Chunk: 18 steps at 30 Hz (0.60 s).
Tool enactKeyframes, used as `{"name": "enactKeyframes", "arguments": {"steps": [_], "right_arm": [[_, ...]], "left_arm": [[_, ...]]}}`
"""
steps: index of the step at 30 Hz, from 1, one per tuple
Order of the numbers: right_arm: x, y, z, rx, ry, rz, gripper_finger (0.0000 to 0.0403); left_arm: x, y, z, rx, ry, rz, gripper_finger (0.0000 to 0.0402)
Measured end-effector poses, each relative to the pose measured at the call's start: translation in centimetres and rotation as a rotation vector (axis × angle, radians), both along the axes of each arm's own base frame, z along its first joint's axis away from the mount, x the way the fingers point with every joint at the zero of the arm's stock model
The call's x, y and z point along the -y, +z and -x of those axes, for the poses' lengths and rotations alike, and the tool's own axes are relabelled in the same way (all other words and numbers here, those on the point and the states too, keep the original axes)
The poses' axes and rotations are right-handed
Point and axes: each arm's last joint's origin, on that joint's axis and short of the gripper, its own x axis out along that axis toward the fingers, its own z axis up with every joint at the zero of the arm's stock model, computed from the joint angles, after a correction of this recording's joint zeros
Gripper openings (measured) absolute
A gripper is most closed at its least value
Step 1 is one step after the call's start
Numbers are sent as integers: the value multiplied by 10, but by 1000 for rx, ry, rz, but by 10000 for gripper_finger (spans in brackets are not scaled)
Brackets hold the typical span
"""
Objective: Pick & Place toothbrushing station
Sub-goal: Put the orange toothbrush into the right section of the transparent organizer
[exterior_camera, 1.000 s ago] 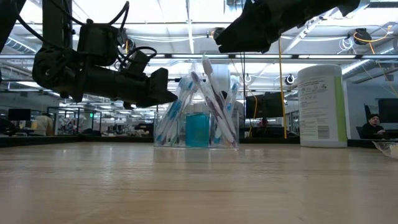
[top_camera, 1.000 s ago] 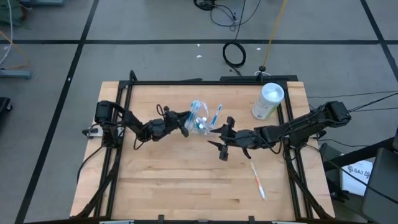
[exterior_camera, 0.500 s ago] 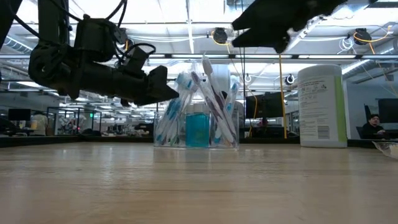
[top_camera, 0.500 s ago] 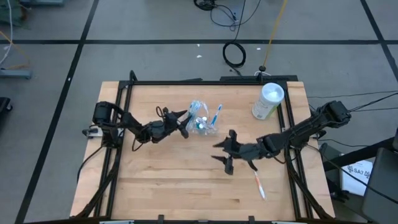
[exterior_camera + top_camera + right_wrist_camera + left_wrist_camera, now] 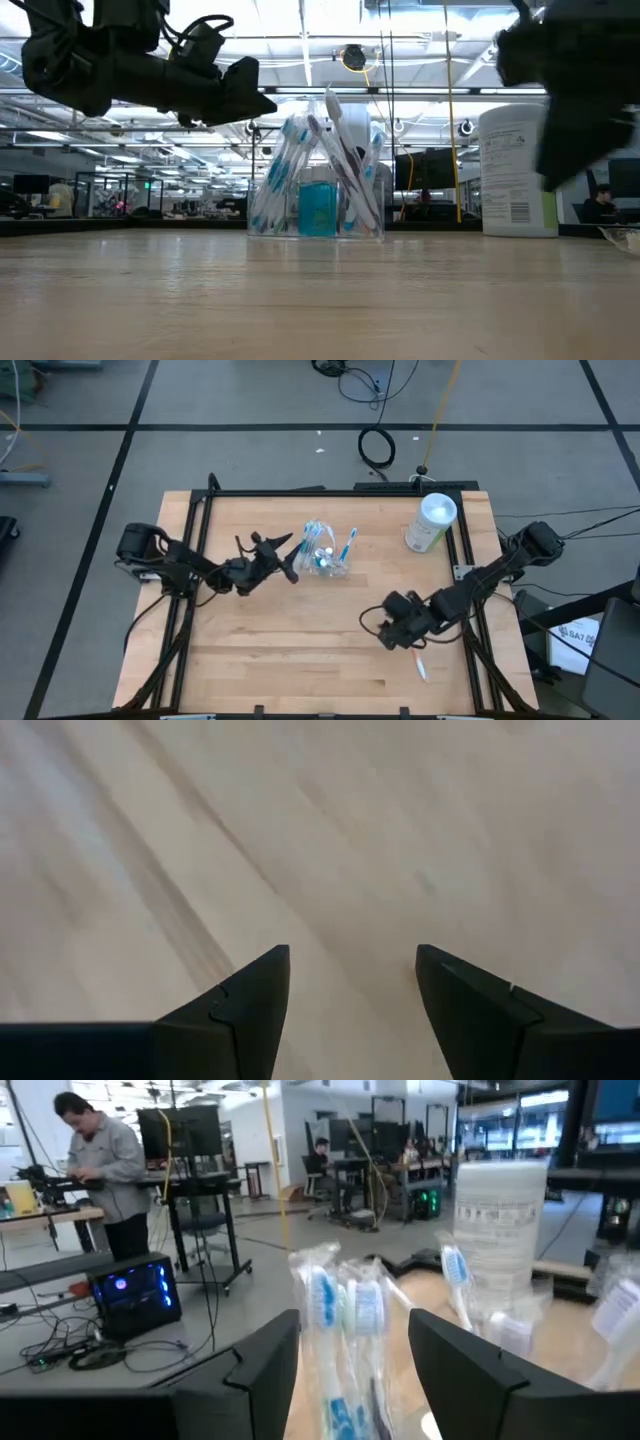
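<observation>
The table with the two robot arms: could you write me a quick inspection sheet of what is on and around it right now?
Surface: wooden table inside a black frame.
Job's things: clear toothbrushing station upright on the table's far half, toothbrushes standing in it; nothing grips it.
Clutter: white canister at the far right corner; one loose toothbrush lying near the right front.
Grippers: left gripper open, beside the station and raised above the table; right gripper open, pointing down at bare wood near the loose toothbrush.
Cables: black coil on the floor beyond the table.
Surroundings: workshop with desks; a person standing at one.
</observation>
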Motion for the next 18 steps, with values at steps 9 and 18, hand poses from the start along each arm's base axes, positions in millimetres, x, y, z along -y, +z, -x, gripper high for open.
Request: {"name": "enactKeyframes", "arguments": {"steps": [9,18], "right_arm": [[-14,-8,29,-377,-212,-342,210],[-14,-15,41,-396,-314,-192,210]], "left_arm": [[0,-7,1,-105,23,0,198],[0,-13,1,-142,23,29,198]]}}
